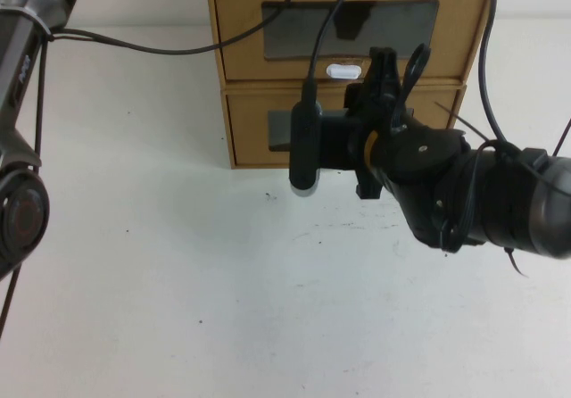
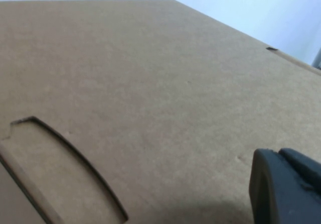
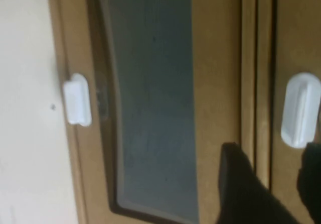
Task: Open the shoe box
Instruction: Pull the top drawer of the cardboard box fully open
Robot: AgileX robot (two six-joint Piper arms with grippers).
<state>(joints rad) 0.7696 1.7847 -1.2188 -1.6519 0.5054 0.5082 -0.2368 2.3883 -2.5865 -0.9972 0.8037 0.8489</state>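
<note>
The shoe box (image 1: 236, 23) stands just ahead of the right pincer (image 1: 384, 62), stacked on a second box (image 1: 245, 132). It is cardboard, so probably light and fairly stiff, and likely to slide or tip under a hard tug. The best hold looks to be the small white handle (image 1: 343, 70) on its front, just beyond the spread fingertips (image 3: 246, 184), which pinch nothing yet. The handle looks like smooth plastic, so it may slip. The front's lower edge runs close along the second box's top, which favours a straight pull. Behind the right pincer the tabletop (image 1: 178, 282) offers room. The left pincer (image 2: 286, 189), pressed together, hovers close over a cardboard face.
</note>
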